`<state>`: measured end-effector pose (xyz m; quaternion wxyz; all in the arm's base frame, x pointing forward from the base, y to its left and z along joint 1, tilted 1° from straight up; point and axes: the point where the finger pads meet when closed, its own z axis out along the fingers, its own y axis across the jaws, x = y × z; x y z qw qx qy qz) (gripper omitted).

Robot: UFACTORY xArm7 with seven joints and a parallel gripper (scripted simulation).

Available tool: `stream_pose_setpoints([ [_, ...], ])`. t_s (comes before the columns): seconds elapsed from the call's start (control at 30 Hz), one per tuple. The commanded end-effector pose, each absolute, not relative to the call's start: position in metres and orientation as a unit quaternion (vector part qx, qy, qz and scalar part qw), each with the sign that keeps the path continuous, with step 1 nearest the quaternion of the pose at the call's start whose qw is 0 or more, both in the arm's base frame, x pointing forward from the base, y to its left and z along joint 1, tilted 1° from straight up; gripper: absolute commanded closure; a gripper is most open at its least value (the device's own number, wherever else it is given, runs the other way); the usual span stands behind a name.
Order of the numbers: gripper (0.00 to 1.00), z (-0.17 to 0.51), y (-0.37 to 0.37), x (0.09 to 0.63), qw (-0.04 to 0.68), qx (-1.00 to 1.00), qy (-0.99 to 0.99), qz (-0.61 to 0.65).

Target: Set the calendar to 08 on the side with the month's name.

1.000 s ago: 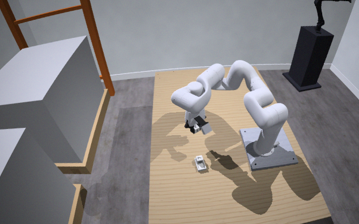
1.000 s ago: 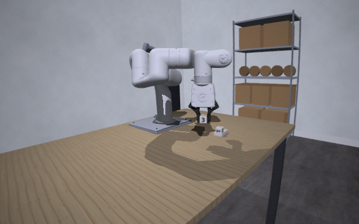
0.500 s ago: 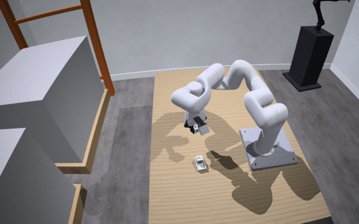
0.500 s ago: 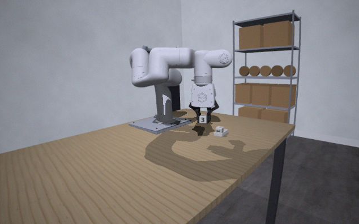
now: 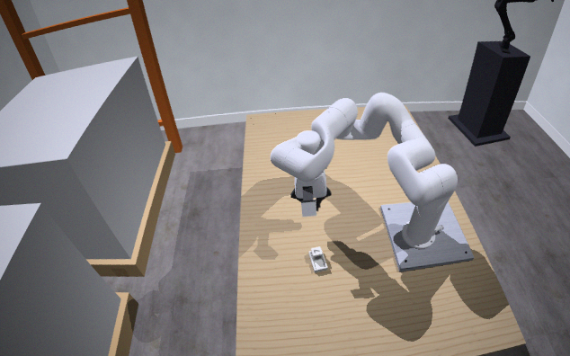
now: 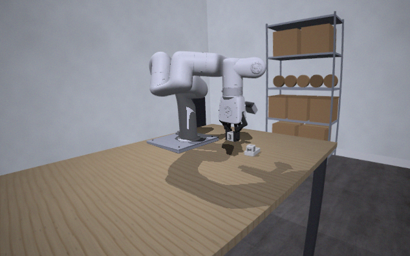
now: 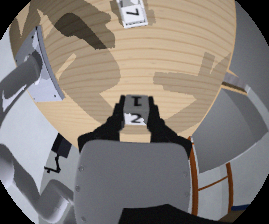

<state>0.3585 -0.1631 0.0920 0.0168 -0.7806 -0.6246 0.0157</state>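
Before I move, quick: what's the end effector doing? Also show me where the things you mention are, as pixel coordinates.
End effector [image 6: 232, 136] [image 7: 136, 102]: closed on a white numbered cube [image 6: 230, 136] [image 7: 136, 118], held above the table [image 5: 279, 310] [image 6: 107, 194] [image 7: 175, 50].

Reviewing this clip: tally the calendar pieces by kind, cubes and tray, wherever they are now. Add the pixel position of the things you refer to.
Cubes: 2 (one in the jaws [image 6: 233, 136], one [image 5: 316, 252] [image 6: 251, 148] in the tray)
Tray: 1 [image 5: 319, 269] [image 6: 252, 154] [image 7: 136, 24]
Total: 3

cube in the tray [image 5: 316, 252] [image 6: 251, 148] [image 7: 131, 11] cut off by the wrist view's top edge, its digit too small overhead
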Motion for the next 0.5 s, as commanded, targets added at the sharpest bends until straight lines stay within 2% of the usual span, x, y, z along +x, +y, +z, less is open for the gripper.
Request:
stream_pose_setpoints([
  [0.0,0.71,0.0928,-0.1624,0.3587,0.012,-0.829,-0.559,0.018],
  [0.47,0.71,0.0919,-0.1612,0.3575,0.01,-0.924,-0.381,0.023],
])
